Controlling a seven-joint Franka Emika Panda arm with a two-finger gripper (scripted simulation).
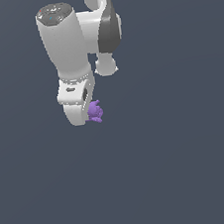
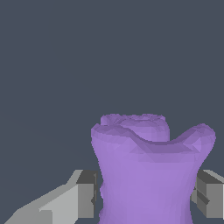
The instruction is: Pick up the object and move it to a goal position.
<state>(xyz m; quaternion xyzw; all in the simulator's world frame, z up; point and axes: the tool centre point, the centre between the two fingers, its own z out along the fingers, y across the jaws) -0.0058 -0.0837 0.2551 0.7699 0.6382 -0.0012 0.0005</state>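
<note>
The object [image 2: 148,175] is a small purple lumpy shape with pinched corners. In the wrist view it fills the space between my two grey fingers [image 2: 85,194], which press against its sides. My gripper [image 2: 146,197] is shut on it. In the exterior view the object [image 1: 95,111] pokes out beside the white hand of the arm [image 1: 76,106], on the exterior view's right of it. The fingertips themselves are hidden behind the hand in that view.
The white and grey arm [image 1: 65,45] reaches down from the upper part of the exterior view. A plain dark blue-grey surface [image 1: 167,176] lies all around.
</note>
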